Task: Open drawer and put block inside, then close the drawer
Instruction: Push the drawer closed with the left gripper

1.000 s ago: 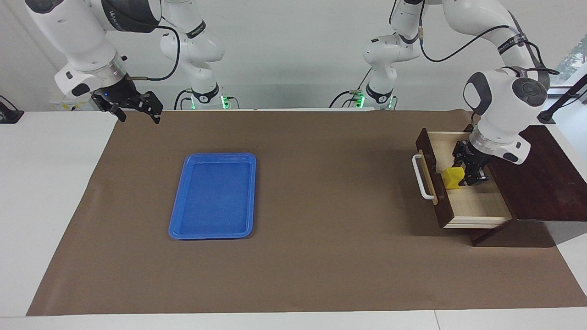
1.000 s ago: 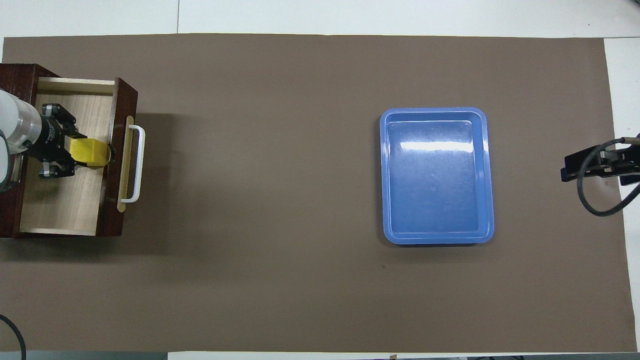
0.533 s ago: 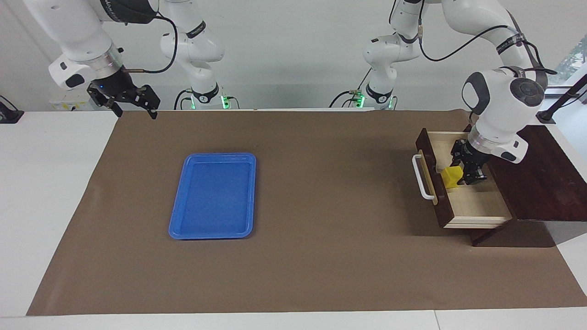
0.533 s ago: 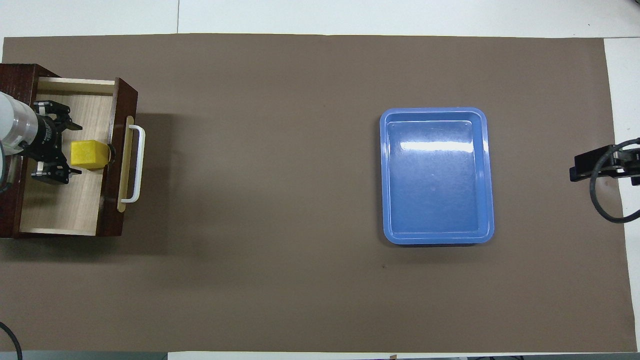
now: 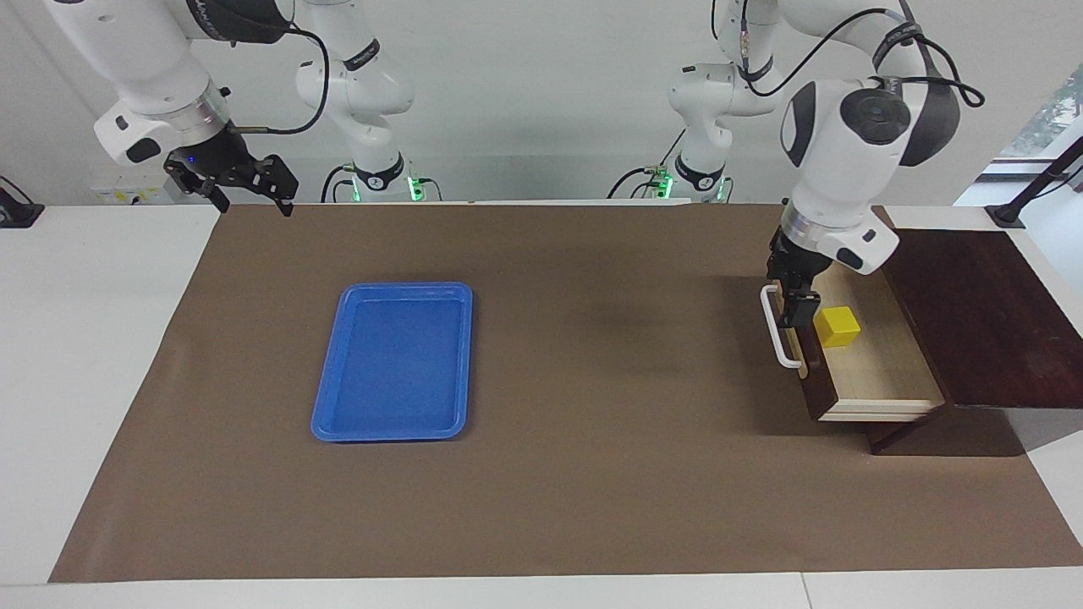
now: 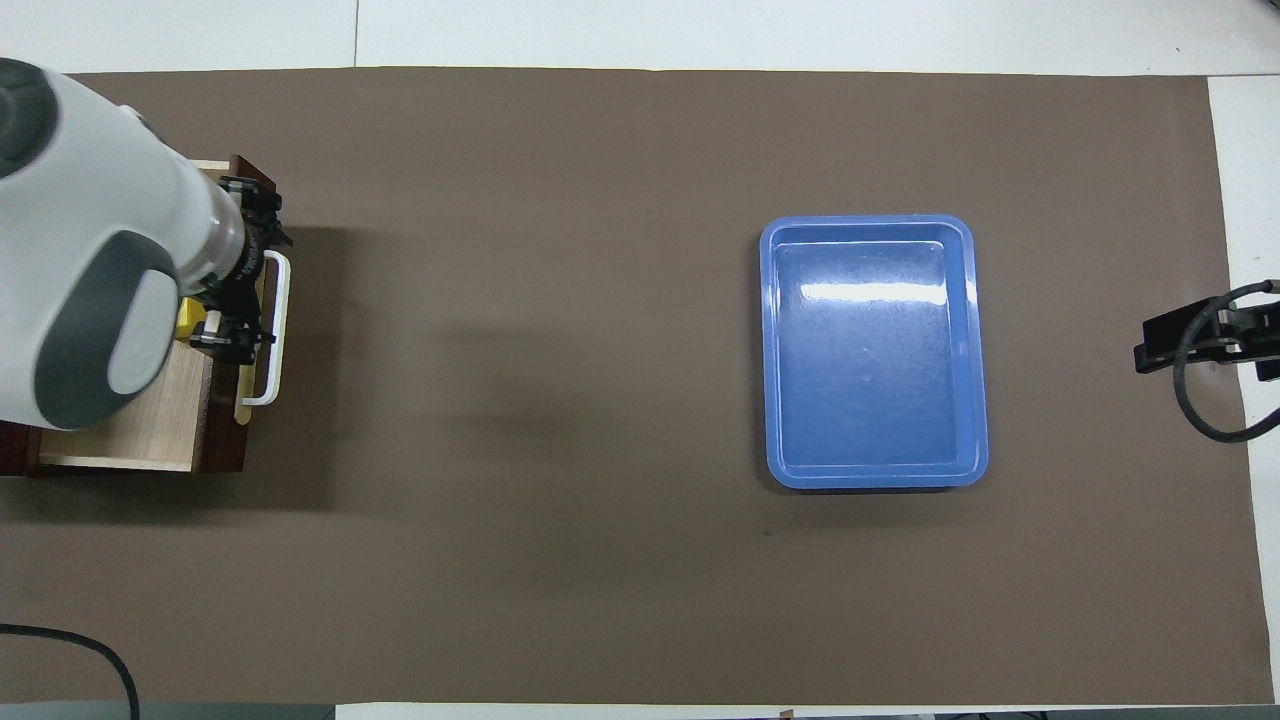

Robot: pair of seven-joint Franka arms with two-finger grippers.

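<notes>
Yellow against pale wood, the block [image 5: 840, 326] sits loose on the floor of the drawer [image 5: 880, 372], near its front panel, with nothing gripping it. The drawer stands pulled out of the dark wooden box [image 5: 981, 313] at the left arm's end of the desk [image 5: 592, 507]. The left pincer [image 5: 794, 306] hangs over the drawer's front edge, just by the white handle [image 5: 776, 338]; its fingers are wide open, and it carries nothing. The step in hand looks like the closing push. To do it well, the pincer should meet the front panel or handle squarely near its middle and press straight along the drawer's travel, toward the box, so the drawer does not skew and jam or shove the box across the brown mat [image 5: 592, 381]. A slow, even push should also keep the block from sliding. The right pincer [image 5: 245, 188] waits in the air over the mat's edge by its own base, well apart from the blue tray [image 5: 393, 364].
</notes>
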